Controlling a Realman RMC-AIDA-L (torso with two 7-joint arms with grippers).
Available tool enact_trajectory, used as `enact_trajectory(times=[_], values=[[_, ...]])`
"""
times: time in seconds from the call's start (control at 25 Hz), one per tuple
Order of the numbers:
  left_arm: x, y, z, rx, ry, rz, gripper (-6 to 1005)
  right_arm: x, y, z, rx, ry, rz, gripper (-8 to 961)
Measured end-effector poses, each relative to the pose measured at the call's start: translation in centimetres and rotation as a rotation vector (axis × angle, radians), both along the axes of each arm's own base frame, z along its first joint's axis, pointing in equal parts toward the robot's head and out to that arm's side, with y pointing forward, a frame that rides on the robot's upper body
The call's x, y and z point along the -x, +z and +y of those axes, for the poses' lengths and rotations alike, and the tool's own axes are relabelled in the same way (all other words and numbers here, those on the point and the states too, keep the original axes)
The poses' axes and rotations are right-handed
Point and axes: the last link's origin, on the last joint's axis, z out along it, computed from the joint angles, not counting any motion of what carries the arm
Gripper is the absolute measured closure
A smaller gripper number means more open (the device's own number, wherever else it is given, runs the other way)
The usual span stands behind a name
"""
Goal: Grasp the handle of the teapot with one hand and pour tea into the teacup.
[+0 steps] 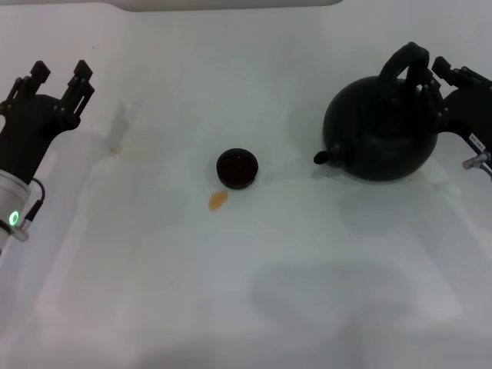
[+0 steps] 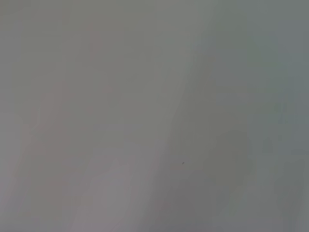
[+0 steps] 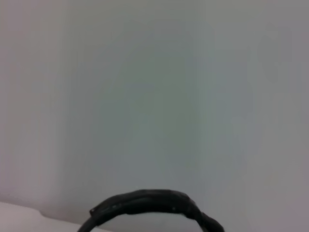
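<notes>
Head view, teapot (image 1: 380, 134): sits on the white table (image 1: 307, 292) at the right side, spout pointing toward the middle, body upright.
Head view, handle (image 1: 401, 65): arches up over the pot's top, with the right gripper (image 1: 434, 81) pressed up against its far right side; I cannot tell from here whether the fingers have clamped on it or only stand beside it.
Head view, teacup (image 1: 237, 168): near the table's centre, well apart from the teapot, standing upright and dark inside.
Head view, tea (image 1: 218, 200): a small amber drop on the table just beside the cup, on the near left of it.
Head view, left gripper (image 1: 60, 81): off at the left edge, far from cup and pot, fingers spread apart and grasping nothing.
Left wrist view: only blank pale surface, none of the things the head view shows.
Right wrist view, handle (image 3: 149, 205): a dark ribbed arc very close to the camera against plain white; the wrapped texture shows here and not from above, but no fingers appear.
</notes>
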Motion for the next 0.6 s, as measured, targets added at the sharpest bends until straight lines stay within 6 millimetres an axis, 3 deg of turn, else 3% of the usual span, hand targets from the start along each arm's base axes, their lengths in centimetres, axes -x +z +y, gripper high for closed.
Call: enact_trajectory(times=[0.16,0.6], values=[[-0.2,-0.1,0.0,0.002,-0.003,-0.008,270,-0.2,0.1,-0.3,-0.003,-0.006,0.007,709],[-0.3,-0.2,-0.1,0.007,-0.006,-0.009,269,-1.3,1.3,-2.4,-0.043,-0.047,0.130,588]])
